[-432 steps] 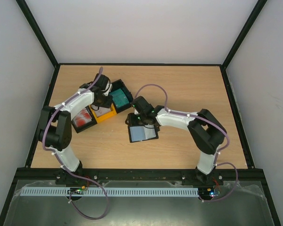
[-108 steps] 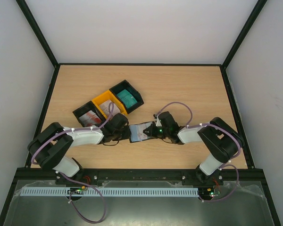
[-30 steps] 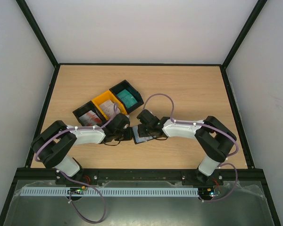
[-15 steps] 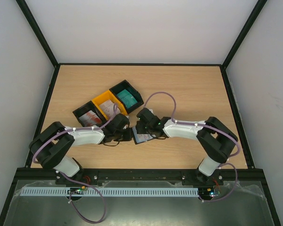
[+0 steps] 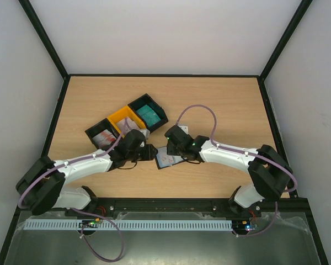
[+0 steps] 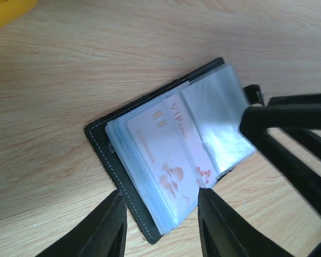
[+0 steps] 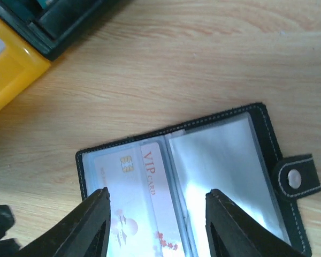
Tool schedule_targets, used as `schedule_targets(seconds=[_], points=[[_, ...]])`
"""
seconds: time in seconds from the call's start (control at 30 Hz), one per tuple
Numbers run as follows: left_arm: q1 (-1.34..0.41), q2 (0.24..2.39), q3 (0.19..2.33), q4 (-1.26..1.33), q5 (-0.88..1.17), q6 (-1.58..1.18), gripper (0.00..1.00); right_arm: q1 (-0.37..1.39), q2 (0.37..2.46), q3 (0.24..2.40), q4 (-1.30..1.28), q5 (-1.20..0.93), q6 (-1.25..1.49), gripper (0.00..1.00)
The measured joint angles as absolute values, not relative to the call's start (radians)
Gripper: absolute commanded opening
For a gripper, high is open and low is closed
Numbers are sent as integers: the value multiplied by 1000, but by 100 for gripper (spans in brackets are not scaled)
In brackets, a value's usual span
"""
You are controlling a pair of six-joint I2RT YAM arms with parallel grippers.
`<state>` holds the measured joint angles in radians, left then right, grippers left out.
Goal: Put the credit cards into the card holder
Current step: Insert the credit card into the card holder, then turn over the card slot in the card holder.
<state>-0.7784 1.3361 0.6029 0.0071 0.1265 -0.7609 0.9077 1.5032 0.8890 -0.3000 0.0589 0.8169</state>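
Just changed: the left fingers [image 6: 111,227], pinched nearly shut a few seconds ago, have sprung apart and let go of the white VIP card [image 6: 161,155].
Meaning for the task: that card now lies in a clear sleeve of the card holder [image 5: 166,159], so this insertion looks done or nearly so. Whether the card is pushed fully home I cannot tell.
Card holder: lies open and flat on the counter [image 5: 220,105], between the two arms, just near-right of the row of bins. Its snap tab points right.
Left fingers: partly open, straddling the near-left corner of the holder from just above. Nothing is gripped between them.
Right fingers [image 7: 93,227]: spread wide over the card page, one to each side of the card's lower half. They grasp nothing, and whether the tips press on the sleeves cannot be told.
Cards left: teal-green cards [image 5: 147,115] in the far black bin, red-and-white cards [image 5: 103,138] in the near-left black bin, and pale ones in the yellow bin [image 5: 117,116] between them.
Next step, as a judgement: the left arm is free to go back to the bins for another card.
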Motion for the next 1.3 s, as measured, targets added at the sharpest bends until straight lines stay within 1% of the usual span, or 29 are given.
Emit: schedule_targets(seconds=[0.1, 0.23, 0.33, 0.47, 0.57, 0.67, 0.8, 0.9, 1.03, 1.17, 1.23, 1.3], points=[[-768, 1294, 603, 4, 127, -771, 48, 908, 1510, 889, -318, 35, 817, 37], [-751, 1259, 606, -8, 131, -778, 49, 908, 1535, 893, -349, 21, 813, 30], [-736, 1243, 617, -45, 130, -793, 51, 908, 1554, 921, -395, 22, 809, 30], [-715, 1215, 641, -91, 145, -835, 57, 908, 1563, 968, -453, 21, 807, 37], [-711, 1198, 677, -117, 162, -875, 58, 908, 1564, 1003, -497, 6, 801, 38], [-711, 1188, 699, -118, 177, -909, 59, 908, 1566, 1015, -521, -20, 796, 38], [-711, 1183, 696, -112, 178, -937, 59, 908, 1567, 1000, -520, -56, 785, 41], [-714, 1169, 675, -98, 166, -950, 59, 908, 1565, 971, -500, -96, 757, 41], [-720, 1141, 626, -56, 142, -952, 59, 909, 1534, 924, -456, -89, 732, 39], [-726, 1155, 624, -51, 126, -955, 56, 909, 1517, 925, -427, -67, 723, 33], [-738, 1173, 624, -50, 121, -960, 53, 909, 1519, 925, -411, -63, 723, 32], [-757, 1190, 624, -44, 122, -972, 49, 909, 1525, 925, -398, -57, 723, 32]])
